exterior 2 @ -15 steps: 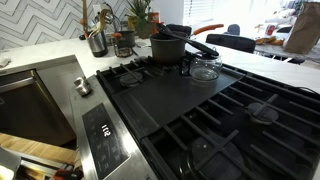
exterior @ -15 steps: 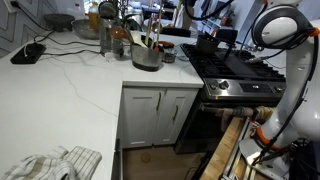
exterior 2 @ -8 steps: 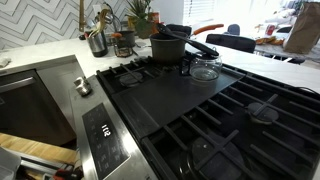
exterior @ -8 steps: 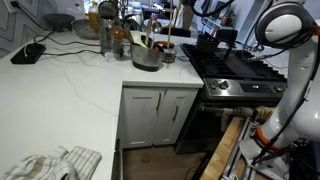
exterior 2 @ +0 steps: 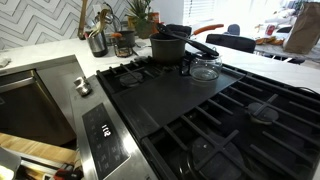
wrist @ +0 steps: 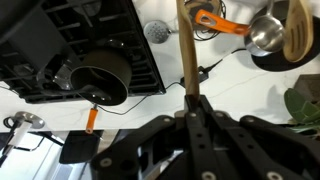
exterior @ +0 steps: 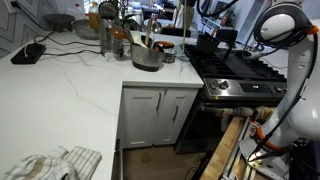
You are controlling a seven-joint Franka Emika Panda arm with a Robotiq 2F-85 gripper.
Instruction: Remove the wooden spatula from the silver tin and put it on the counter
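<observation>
In the wrist view my gripper (wrist: pixel 190 100) is shut on the handle of the wooden spatula (wrist: pixel 186 45), a slim tan stick held clear of the silver tin (wrist: pixel 268 32). The tin still holds an orange-handled tool (wrist: pixel 215 20) and another pale wooden utensil (wrist: pixel 298 30). In an exterior view the tin (exterior: pixel 146 57) stands at the counter's (exterior: pixel 70 95) back corner beside the stove. The spatula (exterior: pixel 184 24) hangs upright to the right of the tin, its lower end near the height of the tin's rim. The tin also shows small in an exterior view (exterior 2: pixel 97 42).
The black gas stovetop (exterior: pixel 235 68) carries a dark pot (exterior 2: pixel 170 46) and a glass container (exterior 2: pixel 205 68). A tall glass jar (exterior: pixel 108 38), plants and a black device (exterior: pixel 30 52) stand at the counter's back. A crumpled cloth (exterior: pixel 55 163) lies at the near corner.
The spatula has been lifted out of the tin and has moved right, towards the stove side, still in my shut gripper.
</observation>
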